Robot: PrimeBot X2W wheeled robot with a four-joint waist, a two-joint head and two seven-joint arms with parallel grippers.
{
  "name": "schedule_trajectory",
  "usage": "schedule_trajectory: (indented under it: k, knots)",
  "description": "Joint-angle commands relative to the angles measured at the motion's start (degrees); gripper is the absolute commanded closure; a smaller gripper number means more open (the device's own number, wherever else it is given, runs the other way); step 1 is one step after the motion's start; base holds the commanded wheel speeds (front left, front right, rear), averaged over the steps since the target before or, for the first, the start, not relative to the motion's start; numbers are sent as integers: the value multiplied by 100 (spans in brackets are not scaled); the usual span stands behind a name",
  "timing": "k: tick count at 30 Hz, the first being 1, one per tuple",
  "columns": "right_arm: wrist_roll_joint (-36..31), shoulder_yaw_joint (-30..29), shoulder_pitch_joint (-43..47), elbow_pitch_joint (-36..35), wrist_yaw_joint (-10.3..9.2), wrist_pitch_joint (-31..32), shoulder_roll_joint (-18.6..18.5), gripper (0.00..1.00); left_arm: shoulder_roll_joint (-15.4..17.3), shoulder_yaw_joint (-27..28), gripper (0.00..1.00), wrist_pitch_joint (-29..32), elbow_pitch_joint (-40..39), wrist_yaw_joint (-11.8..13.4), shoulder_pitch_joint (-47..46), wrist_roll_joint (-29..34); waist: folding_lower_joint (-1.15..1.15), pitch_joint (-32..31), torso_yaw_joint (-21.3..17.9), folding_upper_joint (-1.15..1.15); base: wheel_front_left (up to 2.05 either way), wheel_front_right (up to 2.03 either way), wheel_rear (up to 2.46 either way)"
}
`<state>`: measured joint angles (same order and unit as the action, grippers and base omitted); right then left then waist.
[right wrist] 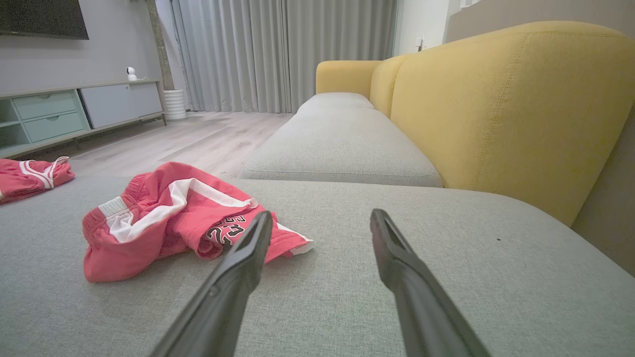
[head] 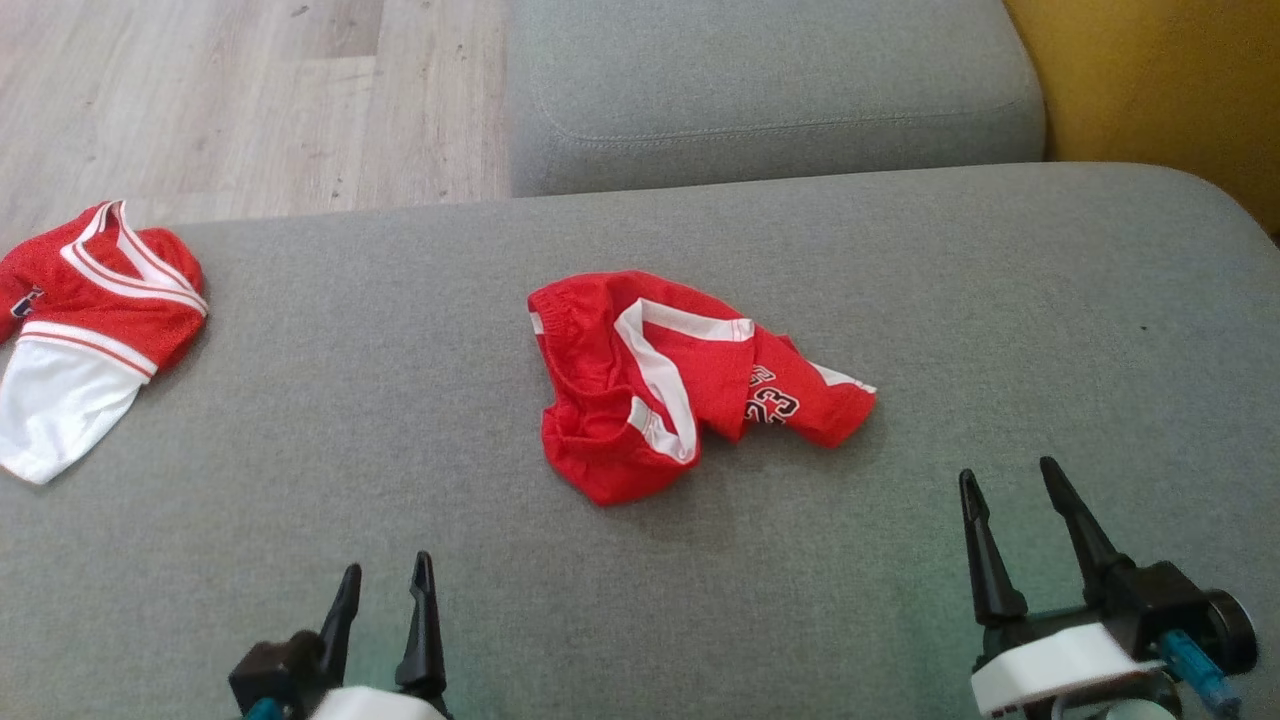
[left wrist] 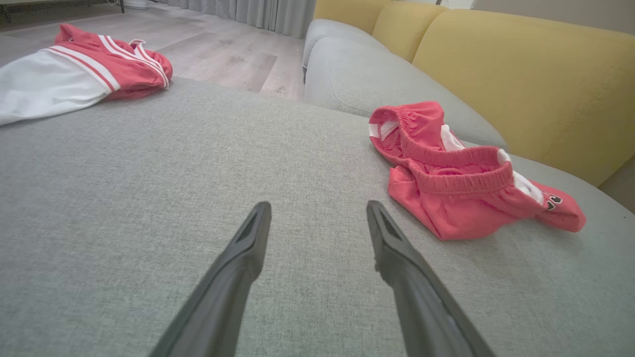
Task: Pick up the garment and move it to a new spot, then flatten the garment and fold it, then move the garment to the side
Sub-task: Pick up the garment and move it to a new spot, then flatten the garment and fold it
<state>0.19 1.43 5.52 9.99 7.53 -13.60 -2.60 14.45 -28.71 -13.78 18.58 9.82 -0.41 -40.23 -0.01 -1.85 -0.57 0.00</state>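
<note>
Middle of the grey sofa cushion (head: 350, 400) is where the crumpled red shorts (head: 600, 400) are lying, showing a "23" that's reading slightly tilted from the head camera and getting partly covered by a finger in the right wrist view. Left gripper (head: 388, 562) and right gripper (head: 1006, 467) are hovering on the near side, fingers spread apart, holding nothing. Off to the left a red and white jersey (head: 90, 330) is getting cut off by the frame, its dark print too small to read.

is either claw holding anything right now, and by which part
Nothing is held. The left claw and right claw are both open, apart from the crumpled red shorts on the grey cushion.
</note>
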Motion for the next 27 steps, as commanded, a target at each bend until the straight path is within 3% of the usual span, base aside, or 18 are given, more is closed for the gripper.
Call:
schedule_trajectory:
  k: [1, 12, 27]
  knots:
    - [63, 123, -131, -163, -4, -11, -28, 0, 145, 233, 0, -94, -354, 117, -99, 113, 1, 3, 9, 0, 0, 0, 0]
    - [146, 286, -218, 62, -4, -36, -28, 0, 225, 262, 0, -105, -756, 357, 136, 272, 1, 32, 8, 0, 0, 0, 0]
    - [129, 278, -256, 215, -4, -53, -28, 0, 312, 249, 0, -90, -921, 463, 285, 286, 1, 6, 16, 0, 0, 0, 0]
